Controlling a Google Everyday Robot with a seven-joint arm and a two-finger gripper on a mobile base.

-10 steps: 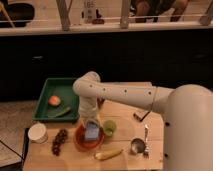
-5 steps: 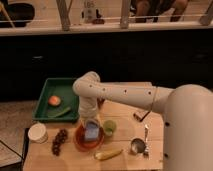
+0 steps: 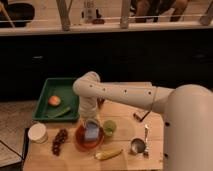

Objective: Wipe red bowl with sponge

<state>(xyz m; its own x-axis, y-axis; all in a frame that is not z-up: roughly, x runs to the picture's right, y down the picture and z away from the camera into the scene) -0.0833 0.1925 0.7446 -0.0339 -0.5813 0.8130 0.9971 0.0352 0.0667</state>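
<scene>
The red bowl [image 3: 82,141] sits on the wooden table near the front, left of the green cup [image 3: 109,127]. The light-blue sponge [image 3: 91,133] lies inside the bowl. My gripper [image 3: 90,124] reaches down from the white arm and sits right over the sponge, at the bowl's far side. The arm hides the bowl's back rim.
A green tray [image 3: 47,91] with an orange fruit [image 3: 54,100] and a green vegetable [image 3: 61,112] stands at the back left. A white round container [image 3: 37,132], dark grapes [image 3: 59,140], a banana [image 3: 108,154], a metal cup [image 3: 137,146] and a spoon [image 3: 145,132] lie around.
</scene>
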